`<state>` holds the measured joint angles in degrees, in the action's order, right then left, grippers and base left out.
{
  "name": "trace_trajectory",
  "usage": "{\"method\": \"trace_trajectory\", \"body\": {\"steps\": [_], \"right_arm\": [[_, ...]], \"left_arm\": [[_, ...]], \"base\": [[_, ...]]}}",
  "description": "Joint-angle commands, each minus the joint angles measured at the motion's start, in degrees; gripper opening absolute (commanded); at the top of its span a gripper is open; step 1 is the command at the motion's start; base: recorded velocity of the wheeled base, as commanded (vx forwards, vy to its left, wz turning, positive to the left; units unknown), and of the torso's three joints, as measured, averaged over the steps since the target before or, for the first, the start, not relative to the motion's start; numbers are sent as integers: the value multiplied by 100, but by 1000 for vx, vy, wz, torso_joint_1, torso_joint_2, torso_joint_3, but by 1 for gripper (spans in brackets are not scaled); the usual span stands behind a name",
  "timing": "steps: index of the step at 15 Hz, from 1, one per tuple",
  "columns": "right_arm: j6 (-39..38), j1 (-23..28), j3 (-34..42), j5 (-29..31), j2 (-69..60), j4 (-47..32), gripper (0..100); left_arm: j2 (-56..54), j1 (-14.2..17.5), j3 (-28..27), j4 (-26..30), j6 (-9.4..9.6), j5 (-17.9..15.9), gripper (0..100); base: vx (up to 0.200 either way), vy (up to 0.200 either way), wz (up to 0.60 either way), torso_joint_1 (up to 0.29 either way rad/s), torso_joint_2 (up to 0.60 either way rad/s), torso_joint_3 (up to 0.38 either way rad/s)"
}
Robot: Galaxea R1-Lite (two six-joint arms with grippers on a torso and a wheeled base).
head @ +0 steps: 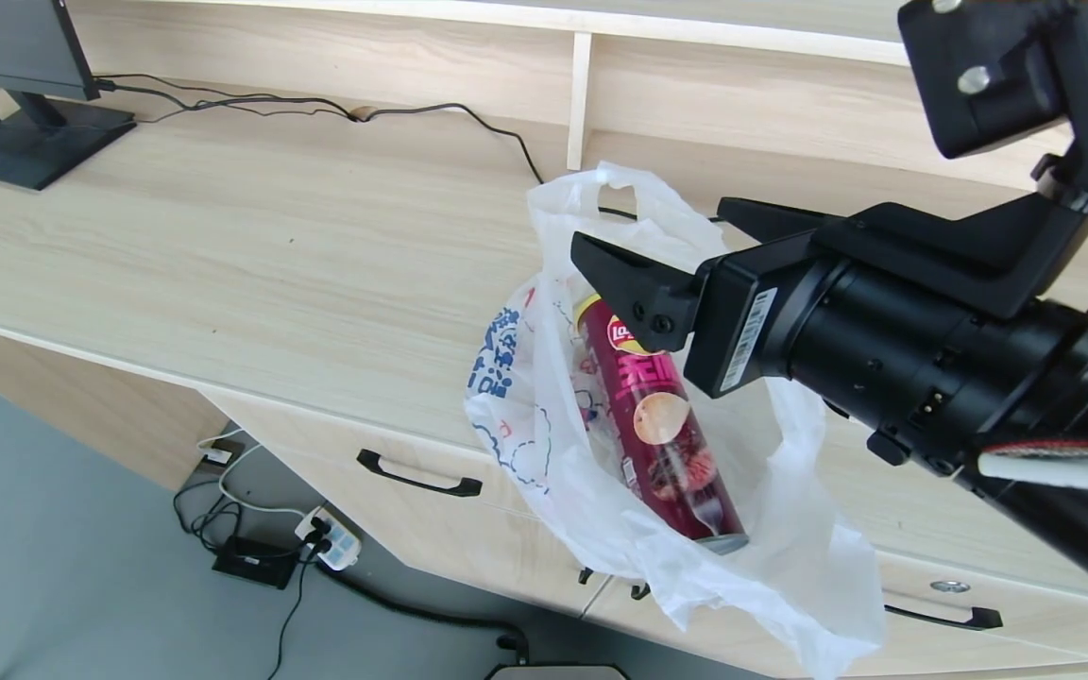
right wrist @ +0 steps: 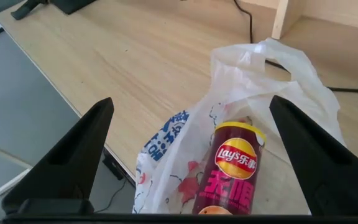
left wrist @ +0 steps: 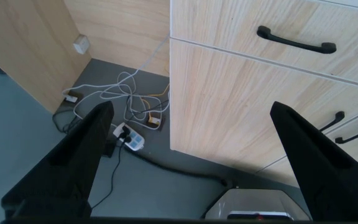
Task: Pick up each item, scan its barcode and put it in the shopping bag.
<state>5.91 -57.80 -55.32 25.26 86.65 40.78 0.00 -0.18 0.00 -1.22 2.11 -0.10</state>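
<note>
Head view: the right pincer (head: 653, 225) hangs spread wide over the white shopping bag (head: 790, 557); the maroon crisp can (head: 667, 425) lies inside the bag, just below the pincer, at the bench (head: 251, 246) edge; left wrist view: the left pincer (left wrist: 191, 107) gapes wide, drawer fronts (left wrist: 241, 112) beyond it; right wrist view: can and bag show between the spread fingers.

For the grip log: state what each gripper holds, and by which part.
Nothing held. Left gripper and right gripper are open, empty; the chip can lies in the shopping bag.

Right tool (head: 653, 225) spread wide; left tool (left wrist: 191, 109) likewise (apparently hanging low).
</note>
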Motion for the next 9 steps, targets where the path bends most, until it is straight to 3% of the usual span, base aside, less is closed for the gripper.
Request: {"method": "trace_trajectory", "body": {"steps": [1,3,6,9], "right_arm": [[6,-4,4,-3,-8,9,100],[-20,-4,92,-12,-43,18,100],[-20,-4,109,-56,-122,27,100],[-20,5,118,-65,-228,27,100]], "left_arm": [[0,1,0,-1,0,1,100],[0,1,0,-1,9,1,100],[0,1,0,-10,0,1,100],[0,1,0,-1,-9,1,100]], "base": [[0,0,0,0,0,0],[0,0,0,0,0,0],[0,0,-600,-1,1,-1],[0,0,0,0,0,0]]}}
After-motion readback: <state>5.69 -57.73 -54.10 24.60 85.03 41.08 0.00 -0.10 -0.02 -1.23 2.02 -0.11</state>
